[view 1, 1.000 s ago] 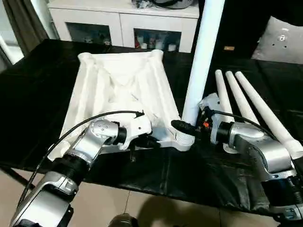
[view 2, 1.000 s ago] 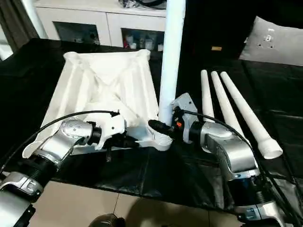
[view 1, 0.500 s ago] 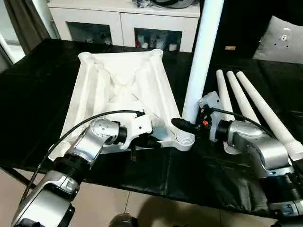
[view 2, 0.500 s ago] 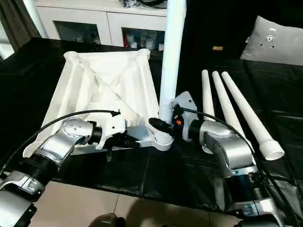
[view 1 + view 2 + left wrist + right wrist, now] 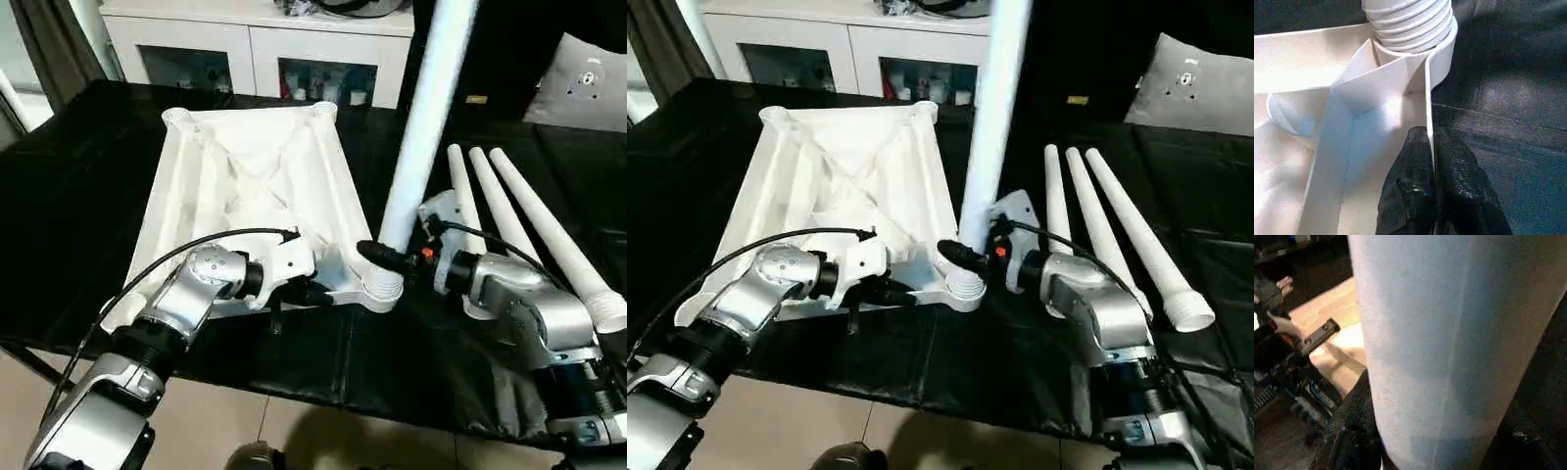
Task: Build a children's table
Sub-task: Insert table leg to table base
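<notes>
A black sheet (image 5: 78,196) covers the work surface; behind it stands a white cabinet (image 5: 255,44), and a grey pillow (image 5: 588,83) lies at the right. The table top (image 5: 245,196) lies upside down, ribs up. The left gripper (image 5: 1432,161) pinches its near edge. The right gripper (image 5: 387,257) clasps 1 leg (image 5: 421,127) standing tilted in the corner socket (image 5: 377,289). 3 legs (image 5: 509,211) lie beside it.

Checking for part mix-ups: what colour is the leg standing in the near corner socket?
White, like the tabletop; the leg shows best in the left eye view.
</notes>
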Robot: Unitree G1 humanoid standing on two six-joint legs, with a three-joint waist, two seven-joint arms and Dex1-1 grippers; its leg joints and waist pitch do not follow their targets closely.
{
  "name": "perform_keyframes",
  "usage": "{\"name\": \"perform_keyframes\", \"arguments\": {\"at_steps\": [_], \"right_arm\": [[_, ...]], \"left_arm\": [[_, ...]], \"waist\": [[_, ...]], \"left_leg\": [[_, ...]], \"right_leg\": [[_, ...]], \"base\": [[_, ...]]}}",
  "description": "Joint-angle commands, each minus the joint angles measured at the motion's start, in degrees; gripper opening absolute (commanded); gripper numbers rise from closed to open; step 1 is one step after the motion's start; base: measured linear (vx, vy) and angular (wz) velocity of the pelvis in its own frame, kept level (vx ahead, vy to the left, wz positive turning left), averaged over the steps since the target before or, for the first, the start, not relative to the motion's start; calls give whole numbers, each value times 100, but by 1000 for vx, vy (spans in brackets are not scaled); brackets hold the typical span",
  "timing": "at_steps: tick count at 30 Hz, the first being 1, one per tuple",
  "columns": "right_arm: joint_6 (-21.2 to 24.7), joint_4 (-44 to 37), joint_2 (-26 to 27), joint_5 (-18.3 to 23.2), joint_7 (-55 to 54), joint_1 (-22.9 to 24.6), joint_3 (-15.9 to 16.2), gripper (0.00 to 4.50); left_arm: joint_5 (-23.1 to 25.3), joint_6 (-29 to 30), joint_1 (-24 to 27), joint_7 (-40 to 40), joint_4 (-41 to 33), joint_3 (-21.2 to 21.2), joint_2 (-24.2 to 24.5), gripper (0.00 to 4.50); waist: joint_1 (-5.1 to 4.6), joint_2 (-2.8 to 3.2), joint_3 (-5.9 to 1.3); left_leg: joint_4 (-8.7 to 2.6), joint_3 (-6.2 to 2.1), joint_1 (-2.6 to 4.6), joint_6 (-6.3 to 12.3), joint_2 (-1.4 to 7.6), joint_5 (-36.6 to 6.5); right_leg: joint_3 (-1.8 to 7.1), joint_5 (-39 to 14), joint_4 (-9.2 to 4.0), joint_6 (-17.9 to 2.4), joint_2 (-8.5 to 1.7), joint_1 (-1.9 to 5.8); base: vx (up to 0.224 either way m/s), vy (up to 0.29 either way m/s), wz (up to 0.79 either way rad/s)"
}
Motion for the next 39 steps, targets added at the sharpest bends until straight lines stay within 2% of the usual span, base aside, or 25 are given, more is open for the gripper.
{"name": "perform_keyframes", "arguments": {"at_steps": [1,5,6,8,10,13,14,15,16,20,22,28,30,33,34,36,39], "right_arm": [[100,223,41,-17,-123,214,-10,191],[-68,208,282,175,-293,564,-307,191],[-137,176,350,213,-335,660,-373,191],[-158,154,379,243,-337,707,-400,191],[-336,-95,425,265,-290,1006,-386,191],[-487,-374,477,276,-310,1271,-387,191],[-546,-417,485,261,-337,1310,-397,191],[-612,-450,483,219,-360,1344,-402,191],[-682,-472,471,172,-371,1371,-395,191],[-1015,-454,308,-106,-322,1430,-218,191],[-1195,-363,84,-471,-259,1361,45,191],[-1294,-158,-148,-767,-32,1172,396,191],[-1320,56,-243,-906,170,990,626,191],[-1285,230,-316,-985,410,811,878,191],[-1268,265,-322,-1003,483,765,933,190],[-1105,400,-282,-924,679,631,1008,190],[-1097,457,-264,-910,714,595,1023,190]], "left_arm": [[-29,-44,-5,115,-7,173,-39,0],[-31,-79,-47,373,69,277,-129,0],[-36,-69,-59,408,83,297,-144,0],[-35,-62,-63,414,84,303,-148,0],[-29,-46,-60,414,91,307,-154,0],[-19,-38,-41,412,86,313,-154,0],[-14,-40,-38,414,90,315,-159,0],[-10,-38,-32,413,90,314,-161,0],[-7,-35,-27,413,89,312,-163,0],[1,-23,-5,407,74,296,-171,0],[44,-41,13,355,58,241,-157,0],[101,-101,-16,265,56,181,-117,0],[137,-167,-81,112,95,119,-61,0],[144,-247,-153,-124,128,50,-3,0],[146,-272,-187,-170,152,39,3,0],[149,-359,-326,-300,268,14,-2,0],[152,-383,-388,-327,337,10,-16,0]], "waist": [[-8,-33,-366],[5,-3,-364],[11,-4,-353],[6,-14,-344],[8,5,-332],[20,7,-343],[16,8,-350],[25,38,-353],[25,29,-350],[41,36,-350],[24,32,-337],[9,34,-331],[-26,39,-309],[-61,43,-292],[-68,56,-283],[-83,47,-252],[-83,33,-261]], "left_leg": [[-442,-297,127,226,684,-1071],[-453,-303,145,181,692,-1193],[-460,-305,152,154,685,-1308],[-471,-308,144,148,678,-1346],[-483,-312,171,103,687,-1516],[-498,-319,158,115,686,-1484],[-501,-320,147,142,687,-1413],[-493,-315,150,150,683,-1398],[-487,-304,153,164,677,-1391],[-486,-307,132,185,676,-1347],[-493,-310,129,186,673,-1393],[-497,-312,151,204,677,-1469],[-514,-317,150,218,688,-1514],[-527,-327,139,209,680,-1618],[-536,-328,178,198,690,-1703],[-554,-326,194,172,679,-1791],[-556,-321,194,176,684,-1697]], "right_leg": [[499,-1845,-578,-669,-956,221],[504,-1887,-587,-685,-965,211],[503,-2079,-615,-656,-980,205],[494,-2222,-629,-604,-971,210],[505,-2466,-672,-515,-981,174],[510,-2420,-671,-459,-988,195],[499,-2309,-652,-487,-972,197],[501,-2274,-650,-496,-973,186],[509,-2255,-659,-510,-975,179],[496,-2312,-663,-477,-984,198],[490,-2365,-662,-448,-962,196],[485,-2488,-689,-438,-969,188],[488,-2418,-688,-465,-961,189],[474,-2494,-701,-461,-959,208],[478,-2521,-718,-463,-957,190],[492,-2591,-738,-499,-974,201],[502,-2498,-728,-550,-980,217]], "base": [[0,0,0],[0,0,0],[0,0,0],[0,0,0],[0,0,0],[0,0,0],[0,0,0],[0,0,0],[0,0,0],[0,0,0],[0,0,0],[0,0,0],[0,0,0],[0,0,0],[0,0,0],[0,0,0],[0,0,0]]}}
